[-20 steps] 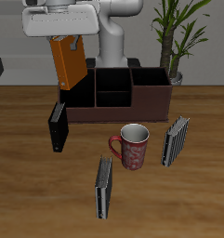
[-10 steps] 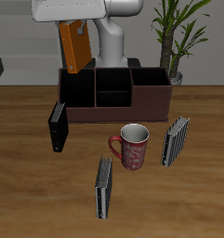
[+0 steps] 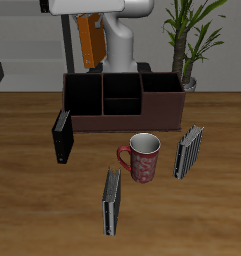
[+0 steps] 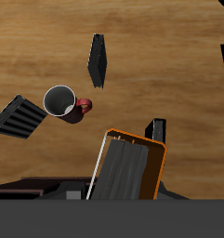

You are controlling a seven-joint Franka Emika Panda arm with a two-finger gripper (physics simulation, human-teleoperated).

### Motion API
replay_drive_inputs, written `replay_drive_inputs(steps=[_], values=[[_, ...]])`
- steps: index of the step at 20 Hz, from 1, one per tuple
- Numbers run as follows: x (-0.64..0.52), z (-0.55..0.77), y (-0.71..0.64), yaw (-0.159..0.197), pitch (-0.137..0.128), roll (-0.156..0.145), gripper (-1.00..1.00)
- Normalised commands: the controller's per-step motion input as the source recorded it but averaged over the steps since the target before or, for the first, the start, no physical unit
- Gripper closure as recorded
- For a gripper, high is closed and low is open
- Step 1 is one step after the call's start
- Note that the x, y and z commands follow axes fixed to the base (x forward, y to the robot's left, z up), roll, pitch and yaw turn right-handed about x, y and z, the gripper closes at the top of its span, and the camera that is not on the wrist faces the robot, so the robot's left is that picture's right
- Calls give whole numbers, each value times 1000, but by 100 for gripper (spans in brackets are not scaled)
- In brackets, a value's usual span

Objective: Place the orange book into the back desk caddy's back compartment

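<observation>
**Orange book held high behind the caddy**

Ext. view gives you the layout: the orange book [image 3: 89,40] hangs in the air, tilted, above and behind the back desk caddy [image 3: 127,101], well clear of its rim. The caddy sits on the worktop [image 3: 32,190] w/ open cells facing up. The tool's finger tips are visible there at the top of the book; the white wrist block above them is cut off at the frame edge.

Wrist view gives what ext. can't: you look down past the orange book [image 4: 156,160], its page block and orange cover edge filling the near field, held between the tool's fingers, so the tool is clamped on the book. Below it you see the red mug [image 4: 63,102] from above, a striped book [image 4: 97,59] and another striped book [image 4: 19,115] lying well apart, plus the black book [image 4: 157,129] just past the orange cover.

Arm pose: raised high, wrist near the frame top in ext. view, close in front of the robot's own base column.
</observation>
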Motion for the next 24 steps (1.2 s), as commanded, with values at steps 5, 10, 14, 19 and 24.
replay_drive_inputs(steps=[5, 10, 14, 19, 24], values=[[-449, 116, 171, 47, -41, 14, 100], [-239, 40, 24, 32, -18, -20, 100], [-300, 42, -13, 13, -18, -20, 100], [-361, 28, -43, 5, -19, -19, 100], [-134, 18, 15, 21, -18, 2, 100]])
